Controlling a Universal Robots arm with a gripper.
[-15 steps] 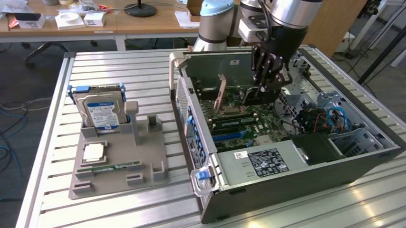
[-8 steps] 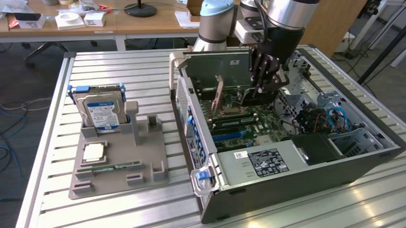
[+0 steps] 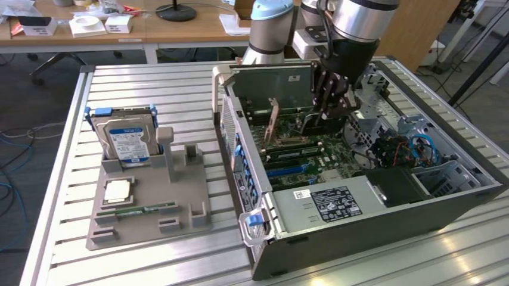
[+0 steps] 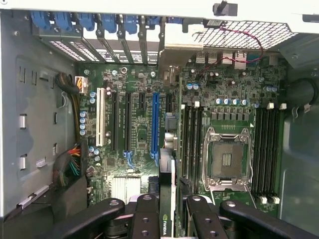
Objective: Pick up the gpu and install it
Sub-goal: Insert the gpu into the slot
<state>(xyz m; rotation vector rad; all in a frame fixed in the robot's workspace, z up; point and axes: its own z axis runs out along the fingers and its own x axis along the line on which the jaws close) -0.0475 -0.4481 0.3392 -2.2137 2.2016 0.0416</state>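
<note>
My gripper [image 4: 167, 211] is shut on the gpu [image 4: 167, 194], a thin black card seen edge-on with an NVIDIA logo between the two black fingers [image 4: 147, 214]. The card runs from the gripper toward the case's rear slot openings, and its pale metal bracket [image 4: 182, 40] sits at that wall. It stands over the motherboard [image 4: 139, 134], just beside the long blue slot [image 4: 154, 124], toward the memory slots. Whether it sits in a slot I cannot tell. In the exterior view the gripper [image 3: 326, 116] reaches down inside the open computer case [image 3: 397, 226].
On the exterior view's left, a grey fixture [image 3: 147, 220] holds a silver hard drive with a blue label [image 3: 127, 143], a processor chip [image 3: 118, 190] and a green memory stick [image 3: 143, 210]. An open processor socket [image 4: 225, 159] and cable bundles [image 4: 70, 169] flank the slots.
</note>
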